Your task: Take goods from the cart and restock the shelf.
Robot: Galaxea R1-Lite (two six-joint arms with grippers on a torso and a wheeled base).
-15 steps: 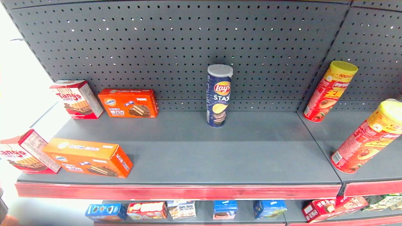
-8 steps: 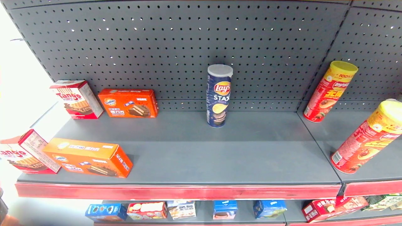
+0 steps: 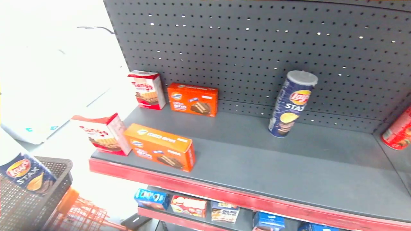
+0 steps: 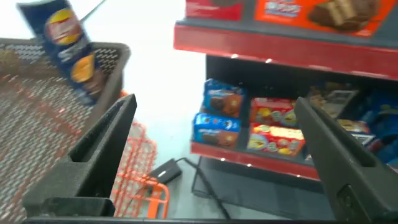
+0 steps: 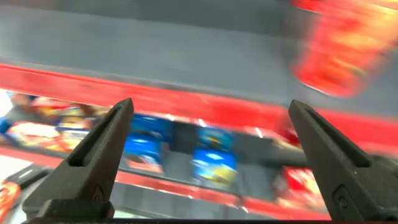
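Jaws on both sides spread wide, nothing held: left gripper (image 4: 214, 106), right gripper (image 5: 210, 107). Head camera has swung left since 0.5 s ago. Cart (image 3: 45, 192) now visible left of shelf (image 3: 257, 166), blue can (image 3: 25, 173) standing inside. Likely next: fetch it.

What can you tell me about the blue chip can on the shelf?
The blue chip can is a tall dark-blue tube, cardboard by its look, with a pale grey plastic lid closed on top and pictures of chips on its side. It stands on its base on the grey shelf, close before the pegboard back wall, apart from the other goods.
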